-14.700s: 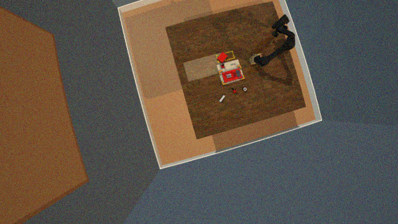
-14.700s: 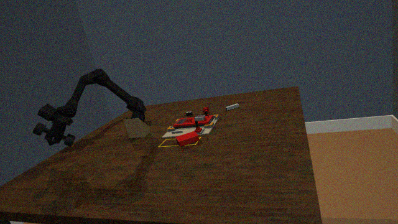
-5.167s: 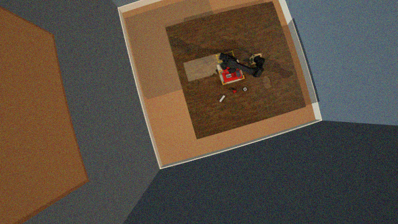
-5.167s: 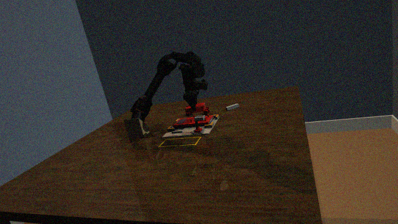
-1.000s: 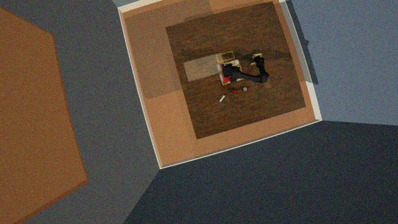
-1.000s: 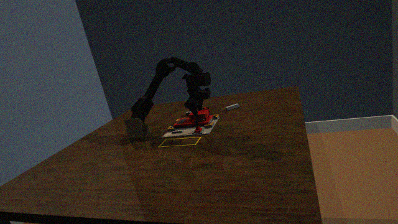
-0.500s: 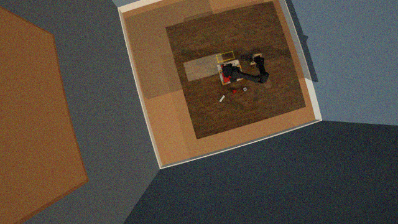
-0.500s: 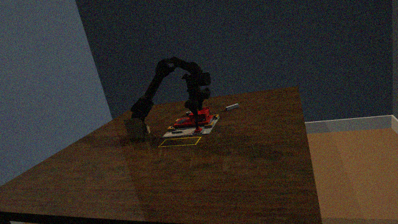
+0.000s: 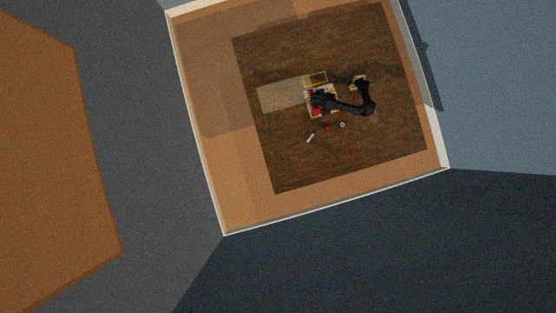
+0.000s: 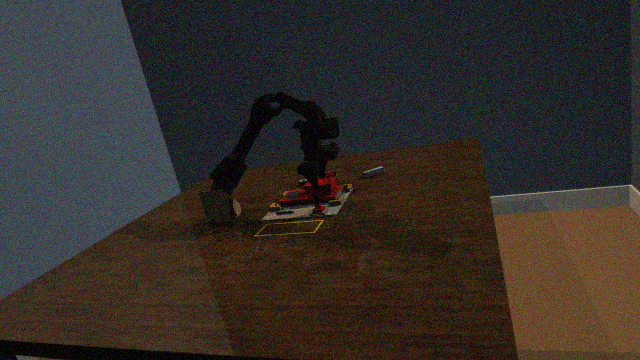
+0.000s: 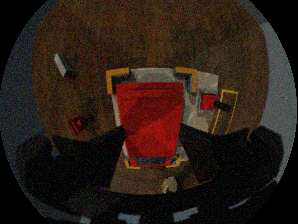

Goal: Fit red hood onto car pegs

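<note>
My gripper (image 9: 321, 98) (image 10: 320, 192) (image 11: 150, 125) points down over the jig and is shut on the hood, one finger at each long side. The red hood (image 11: 150, 112) lies lengthwise over the car inside the jig's corner brackets in the wrist view. The jig plate (image 9: 330, 88) (image 10: 338, 207) (image 11: 150, 73) is pale with orange brackets. Red bodywork (image 9: 316, 109) (image 10: 295, 197) shows beside the fingers in the top and exterior views; I cannot tell there where hood ends and chassis begins. The pegs, corner holes and engine block are hidden, so whether the hood is seated cannot be told.
A small red part (image 10: 318, 209) (image 11: 208, 102) stands on the plate's side, near a yellow outline (image 9: 315, 84) (image 10: 285, 234) (image 11: 229, 91). Across the jig lie a pale block (image 9: 310, 137) (image 10: 373, 172) (image 11: 62, 65), another red part (image 9: 327, 128) (image 11: 76, 125) and a white ring (image 9: 342, 124).
</note>
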Robot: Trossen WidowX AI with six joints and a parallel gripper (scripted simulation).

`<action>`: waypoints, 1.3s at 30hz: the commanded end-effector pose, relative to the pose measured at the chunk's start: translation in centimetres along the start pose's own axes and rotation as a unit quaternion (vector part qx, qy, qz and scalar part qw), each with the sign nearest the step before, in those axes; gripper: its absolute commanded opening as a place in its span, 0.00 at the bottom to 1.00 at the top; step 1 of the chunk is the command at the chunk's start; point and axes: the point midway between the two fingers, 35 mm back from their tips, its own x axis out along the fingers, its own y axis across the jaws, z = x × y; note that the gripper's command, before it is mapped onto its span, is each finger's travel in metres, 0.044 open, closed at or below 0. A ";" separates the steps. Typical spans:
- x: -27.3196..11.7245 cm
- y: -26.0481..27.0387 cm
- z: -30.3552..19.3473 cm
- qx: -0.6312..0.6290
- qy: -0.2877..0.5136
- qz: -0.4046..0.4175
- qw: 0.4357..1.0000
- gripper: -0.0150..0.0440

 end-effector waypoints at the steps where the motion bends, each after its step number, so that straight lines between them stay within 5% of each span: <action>1: 0.1 0.0 0.0 0.001 -0.001 -0.001 1.000 0.25; 31: 0.7 0.0 0.0 0.000 -0.001 -0.002 1.000 0.25; 39: 0.8 0.0 -0.1 0.000 -0.001 -0.002 1.000 0.61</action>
